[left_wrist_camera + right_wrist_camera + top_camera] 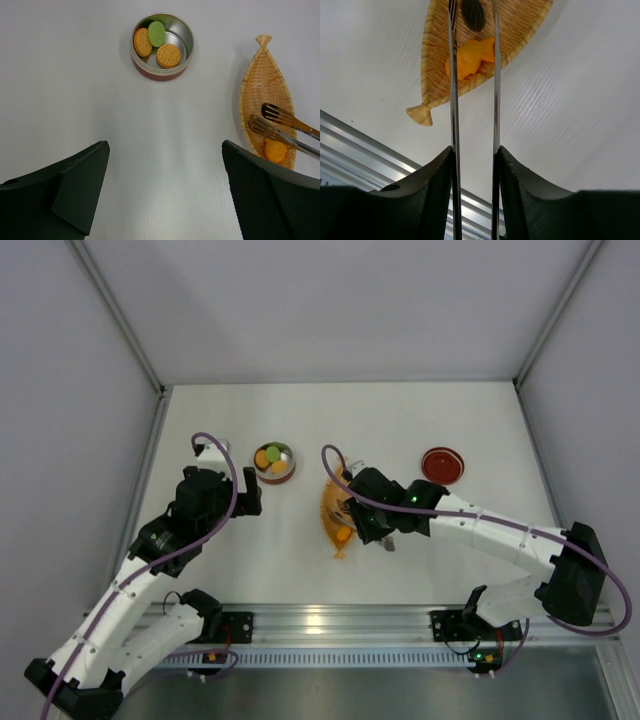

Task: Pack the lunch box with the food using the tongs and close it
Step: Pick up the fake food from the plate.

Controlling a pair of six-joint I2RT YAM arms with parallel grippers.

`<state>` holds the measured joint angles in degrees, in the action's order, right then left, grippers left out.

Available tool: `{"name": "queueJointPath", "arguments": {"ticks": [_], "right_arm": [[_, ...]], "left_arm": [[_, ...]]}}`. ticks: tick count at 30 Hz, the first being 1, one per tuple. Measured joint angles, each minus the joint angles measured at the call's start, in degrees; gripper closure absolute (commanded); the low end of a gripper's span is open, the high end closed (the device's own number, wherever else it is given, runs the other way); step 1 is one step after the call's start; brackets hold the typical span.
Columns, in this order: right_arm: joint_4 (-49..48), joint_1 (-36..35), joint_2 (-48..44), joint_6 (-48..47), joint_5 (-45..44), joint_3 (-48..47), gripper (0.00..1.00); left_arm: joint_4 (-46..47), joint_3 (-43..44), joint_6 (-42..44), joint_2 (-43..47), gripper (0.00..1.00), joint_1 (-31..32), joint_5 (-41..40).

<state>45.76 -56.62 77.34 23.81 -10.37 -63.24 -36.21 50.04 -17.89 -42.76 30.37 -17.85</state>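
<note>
Now, right gripper (474, 152): you have it clamped on the tongs (453, 90), one finger pressing each silver arm from outside.
Tongs: the two arms run nearly side by side out from the fingers and over the orange tray (260, 85); in the left wrist view their tips sit slightly apart, above the tray's floor.
Left gripper (164, 150): your jaws stand wide apart with nothing between them, hovering over bare table (400, 420) just short of the lunch box (161, 46).
Lunch box: upright and uncovered on the left half of the table, well apart from the tray.
Food packed: two orange-yellow biscuits (169, 55) and a green piece (156, 33) lie inside the tin.
Food in tray: an orange piece (470, 57) lies near the tail end, with a dark brown piece (473, 12) just past it, between the tong arms as your right wrist camera sees it.
Lid (442, 465): red, flat on the table to the right of the tray, apart from it.
</note>
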Motion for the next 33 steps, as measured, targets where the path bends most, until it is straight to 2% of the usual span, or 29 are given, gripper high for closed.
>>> {"name": "queueJointPath", "arguments": {"ticks": [6, 19, 33], "right_arm": [[-0.2, 0.0, -0.4, 0.1, 0.3, 1.0, 0.62], [-0.2, 0.0, -0.4, 0.1, 0.9, 1.0, 0.72], [0.6, 0.0, -0.4, -0.2, -0.3, -2.7, 0.74]], "left_arm": [[0.0, 0.0, 0.0, 0.0, 0.01, 0.0, 0.0], [0.0, 0.0, 0.0, 0.0, 0.01, 0.0, 0.0], [0.0, 0.0, 0.0, 0.0, 0.01, 0.0, 0.0]]}}
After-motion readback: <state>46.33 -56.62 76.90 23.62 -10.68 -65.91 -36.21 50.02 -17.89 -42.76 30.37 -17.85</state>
